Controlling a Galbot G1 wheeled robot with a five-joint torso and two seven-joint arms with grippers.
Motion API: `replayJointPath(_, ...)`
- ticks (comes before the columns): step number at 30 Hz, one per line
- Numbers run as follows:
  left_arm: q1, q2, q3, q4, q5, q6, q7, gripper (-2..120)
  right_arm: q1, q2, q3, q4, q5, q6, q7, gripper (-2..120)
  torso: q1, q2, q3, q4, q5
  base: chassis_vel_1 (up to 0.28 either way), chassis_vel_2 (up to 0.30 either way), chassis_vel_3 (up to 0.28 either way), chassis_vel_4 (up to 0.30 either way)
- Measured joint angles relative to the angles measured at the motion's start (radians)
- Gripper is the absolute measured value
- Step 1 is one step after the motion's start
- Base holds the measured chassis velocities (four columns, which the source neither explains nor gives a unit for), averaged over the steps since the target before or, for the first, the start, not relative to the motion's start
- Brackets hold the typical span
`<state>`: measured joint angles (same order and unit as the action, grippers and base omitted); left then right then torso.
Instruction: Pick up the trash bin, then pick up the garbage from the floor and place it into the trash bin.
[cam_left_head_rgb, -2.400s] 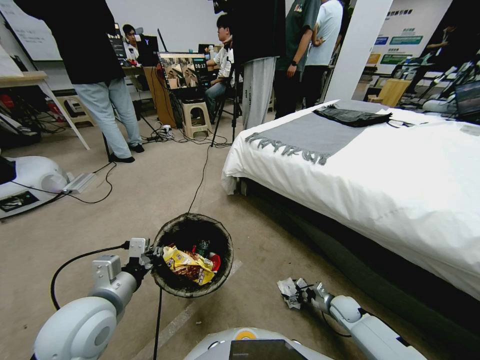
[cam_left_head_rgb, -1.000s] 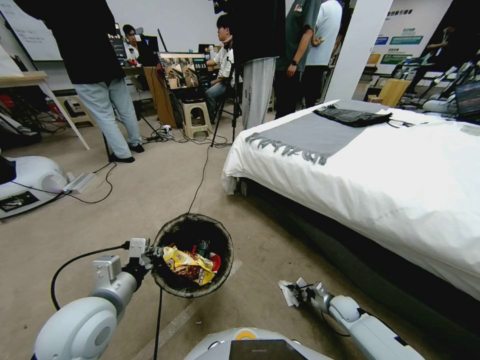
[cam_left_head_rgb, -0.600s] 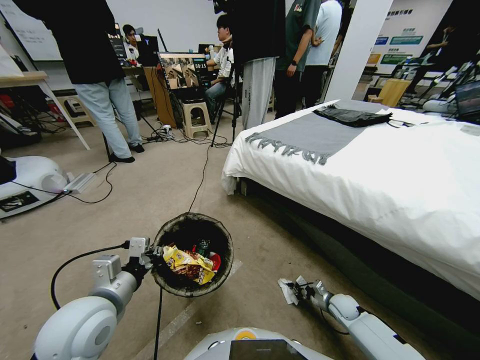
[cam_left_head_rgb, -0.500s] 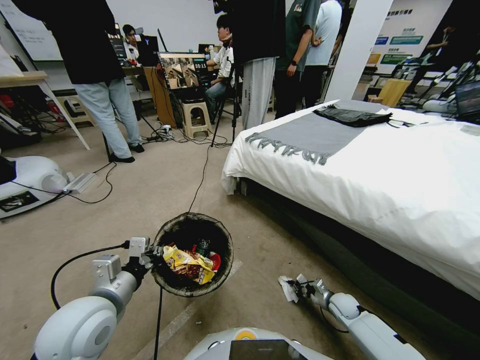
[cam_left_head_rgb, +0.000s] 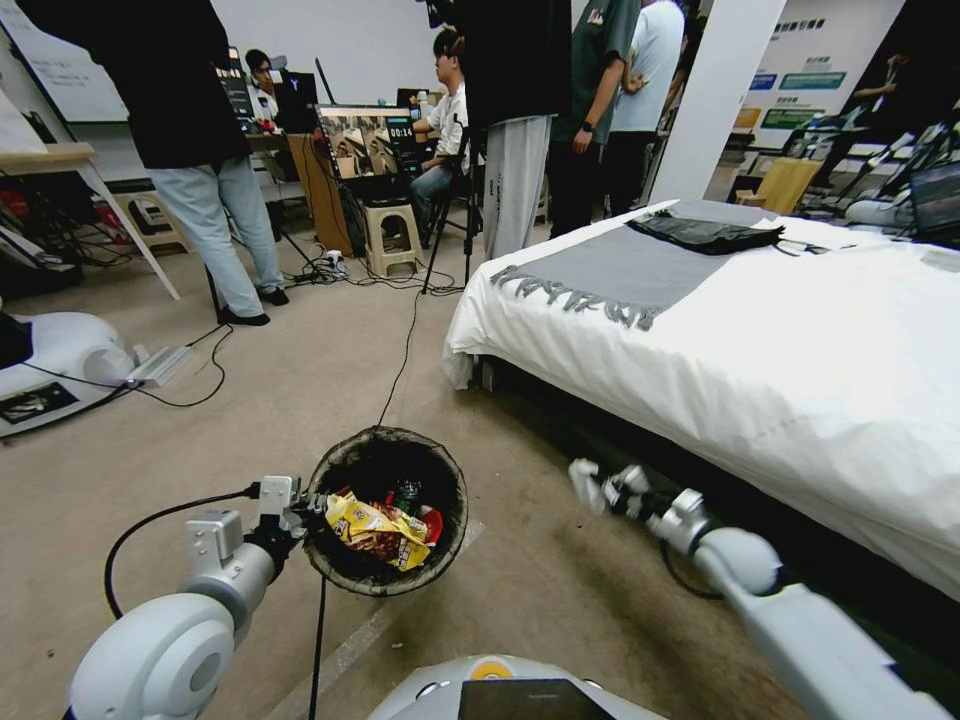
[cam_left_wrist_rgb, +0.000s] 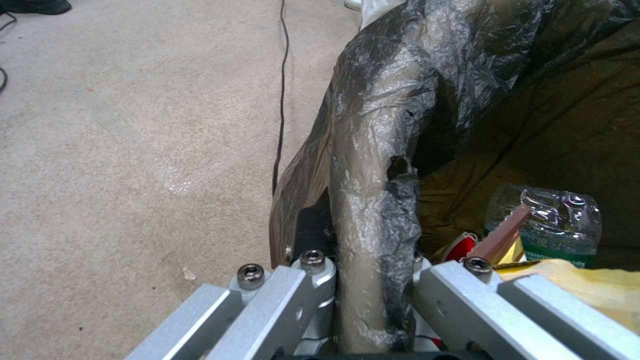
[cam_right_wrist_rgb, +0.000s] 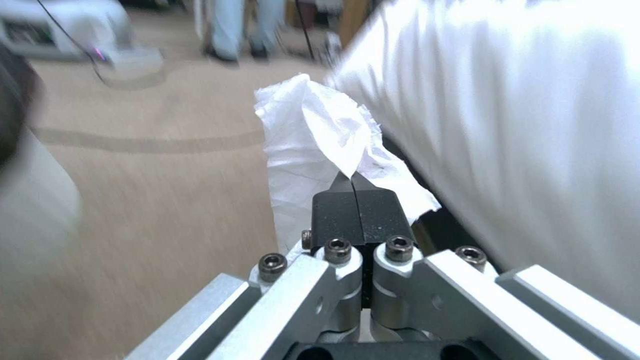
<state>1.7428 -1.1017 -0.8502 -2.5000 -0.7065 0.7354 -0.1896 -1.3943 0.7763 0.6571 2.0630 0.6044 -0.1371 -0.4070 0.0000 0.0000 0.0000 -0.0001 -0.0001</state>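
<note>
Right hand pinches a crumpled white tissue; left hand grips the trash bin (dark-lined rim).

Both arms wore smooth, rounded pale-grey shells, the left arm thick at its big ball-like joint, the right arm slimmer. A thin black cable looped from the left wrist, past a boxy silver bracket. Each gripper was built of flat, bare aluminium links fastened with dark hex-socket screws. The right gripper ended in matte black fingertips. The chest was grey-white, with a small orange mark and a dark panel.
</note>
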Motion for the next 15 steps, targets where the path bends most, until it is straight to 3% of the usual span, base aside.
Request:
replayJointPath(7,0.006,0.003,0.002,0.000,0.000,0.000,0.000,2,0.052,-0.010,0.012,0.180,0.130,-0.070,0.038,0,0.000,0.000,0.000,0.0001,0.0000,0.000,0.000,0.000,0.000)
replayJointPath(15,0.011,0.010,0.003,0.000,-0.001,0.000,-0.001,2,0.226,-0.008,-0.159,0.340,0.260,-0.154,0.152,0,0.000,0.000,0.000,0.0003,-0.0002,0.000,0.000,0.000,0.000)
